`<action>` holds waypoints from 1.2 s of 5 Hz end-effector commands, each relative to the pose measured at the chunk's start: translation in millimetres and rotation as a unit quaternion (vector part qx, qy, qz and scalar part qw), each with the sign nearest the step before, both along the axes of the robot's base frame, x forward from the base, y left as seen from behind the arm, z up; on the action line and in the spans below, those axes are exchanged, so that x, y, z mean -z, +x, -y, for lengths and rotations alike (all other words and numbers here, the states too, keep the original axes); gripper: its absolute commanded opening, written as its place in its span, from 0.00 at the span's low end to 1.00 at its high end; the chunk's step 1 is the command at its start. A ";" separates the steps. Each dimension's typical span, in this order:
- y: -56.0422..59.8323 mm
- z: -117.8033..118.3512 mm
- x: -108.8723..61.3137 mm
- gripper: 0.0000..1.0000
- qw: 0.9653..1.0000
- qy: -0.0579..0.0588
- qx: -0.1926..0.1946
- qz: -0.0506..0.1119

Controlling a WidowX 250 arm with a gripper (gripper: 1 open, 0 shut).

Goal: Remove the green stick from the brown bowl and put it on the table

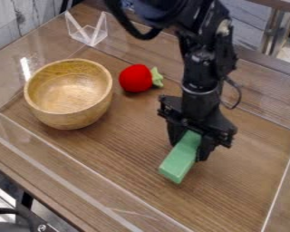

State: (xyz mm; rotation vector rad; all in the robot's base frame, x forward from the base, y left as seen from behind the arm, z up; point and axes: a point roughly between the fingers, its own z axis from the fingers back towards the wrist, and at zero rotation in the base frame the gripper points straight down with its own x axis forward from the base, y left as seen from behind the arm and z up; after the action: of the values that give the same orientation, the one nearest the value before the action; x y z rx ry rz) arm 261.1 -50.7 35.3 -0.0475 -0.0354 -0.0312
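The brown bowl (pixel 70 94) sits at the left of the view on the wooden counter (pixel 93 172), with nothing showing inside it. To its right and a little farther back, near the bowl but apart from it, lies a red toy strawberry (pixel 135 78) with green leaves.

Right of these, in front of the strawberry, the green stick (pixel 180 169) is pinched by the claw (pixel 188 140). Its upper end is between the fingers and its plain lower part slants down toward the near side, well clear of the bowl. Whether the low end touches the wood, I cannot tell.

Taking the stick out of the bowl looks done, so the step in hand seems to be setting it down. The next move calls for easing it down until the wood bears it, then spreading the fingers gently and lifting straight away. Let go too high, it could tip or drop.
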 end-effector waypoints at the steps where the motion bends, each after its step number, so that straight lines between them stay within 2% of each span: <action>1: 7.5 -17.2 -0.7 0.00 1.000 0.000 -0.014 0.021; 2: 10.3 -22.0 7.4 0.00 0.999 0.004 -0.034 0.032; 3: 2.1 -30.6 -0.2 1.00 0.997 0.000 -0.067 0.030; 4: -4.2 -40.7 -16.4 1.00 0.994 -0.010 -0.102 0.035; 6: 7.8 -60.4 -73.0 1.00 0.992 -0.031 -0.113 0.054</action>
State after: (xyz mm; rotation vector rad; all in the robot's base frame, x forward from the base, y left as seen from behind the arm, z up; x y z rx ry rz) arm 262.5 9.0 94.0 -0.1018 -0.0977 0.2002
